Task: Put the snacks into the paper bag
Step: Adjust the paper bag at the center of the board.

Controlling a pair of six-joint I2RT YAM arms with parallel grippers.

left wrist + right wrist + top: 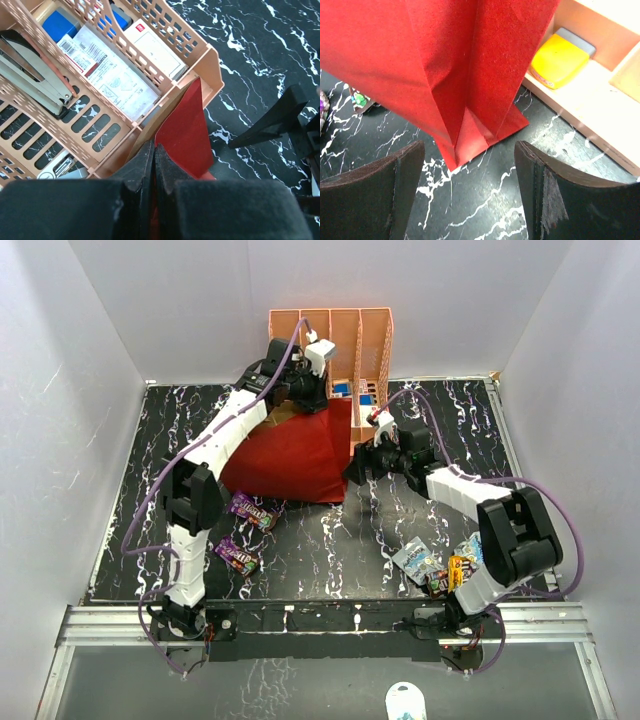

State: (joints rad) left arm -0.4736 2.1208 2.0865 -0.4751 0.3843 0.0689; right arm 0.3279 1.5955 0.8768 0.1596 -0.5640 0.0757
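The dark-red paper bag stands upright on the black marbled table. My left gripper is shut on the bag's upper edge beside the organizer; the jaws pinch red paper. My right gripper is open and empty at the bag's folded bottom corner, and its gap is over bare table. Two purple candy wrappers lie front left. Blue-grey pouches, a yellow packet and a dark packet lie front right. The red chip bag is out of view.
The peach slotted organizer stands at the back, right behind the bag, with blue-white boxes and a stapler in its slots. A yellow item lies in its base. White walls enclose the table.
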